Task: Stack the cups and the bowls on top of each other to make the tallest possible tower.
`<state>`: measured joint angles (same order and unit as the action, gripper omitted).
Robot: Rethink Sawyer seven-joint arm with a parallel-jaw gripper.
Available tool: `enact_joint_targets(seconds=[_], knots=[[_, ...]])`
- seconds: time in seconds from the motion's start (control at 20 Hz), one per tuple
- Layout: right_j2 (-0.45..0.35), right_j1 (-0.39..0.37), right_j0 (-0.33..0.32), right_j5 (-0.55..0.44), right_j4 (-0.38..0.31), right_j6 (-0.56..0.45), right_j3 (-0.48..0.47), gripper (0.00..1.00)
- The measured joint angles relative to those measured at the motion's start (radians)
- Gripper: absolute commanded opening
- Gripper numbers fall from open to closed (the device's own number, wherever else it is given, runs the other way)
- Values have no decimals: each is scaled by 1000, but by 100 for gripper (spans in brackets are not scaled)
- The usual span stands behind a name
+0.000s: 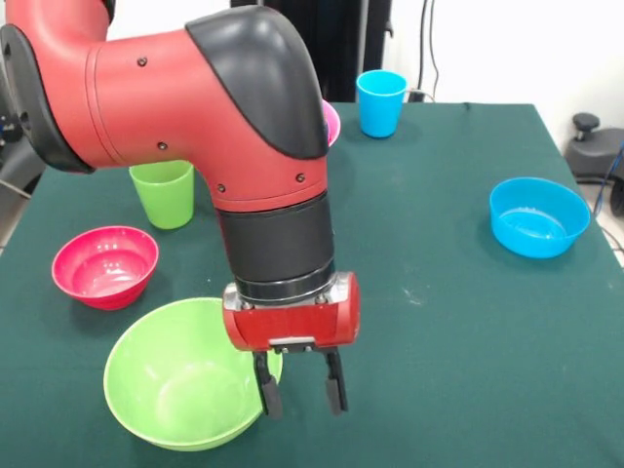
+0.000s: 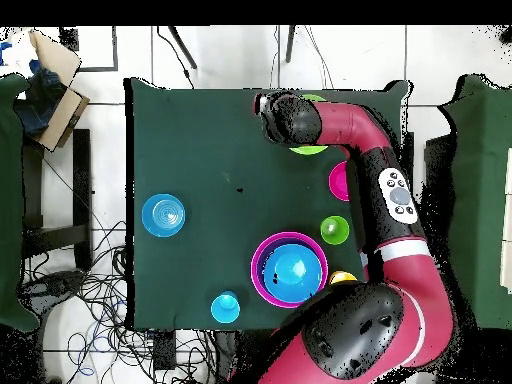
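Observation:
My gripper [image 1: 302, 394] hangs open and empty, its left finger [image 1: 268, 396] over the right rim of the large light green bowl [image 1: 175, 385]. In the overhead view my wrist [image 2: 285, 115] covers the gripper and most of that bowl [image 2: 308, 150]. The tower is a large pink bowl [image 2: 255, 268] with a purple bowl and a blue bowl [image 2: 293, 270] nested in it; only a sliver of the pink bowl [image 1: 332, 122] shows behind my arm in the front view. Loose pieces are a red-pink bowl [image 1: 105, 265], a green cup [image 1: 164, 193], a blue cup [image 1: 380, 102] and a light blue bowl [image 1: 538, 216]. A yellow cup [image 2: 343, 278] peeks out beside the tower. The orange cup and orange bowl are hidden.
The green tablecloth [image 1: 429, 322] covers the table. My arm [image 2: 400, 200] runs along the table's right side in the overhead view, above the red-pink bowl [image 2: 338, 180] and green cup [image 2: 335, 230]. Cables and cardboard boxes [image 2: 50, 80] lie on the floor.

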<state>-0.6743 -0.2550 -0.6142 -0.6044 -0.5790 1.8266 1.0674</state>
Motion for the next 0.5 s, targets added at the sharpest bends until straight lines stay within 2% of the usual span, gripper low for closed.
enact_joint_targets(seconds=[0.5], knots=[[4,-48,-31,0,-1,0,101,100]])
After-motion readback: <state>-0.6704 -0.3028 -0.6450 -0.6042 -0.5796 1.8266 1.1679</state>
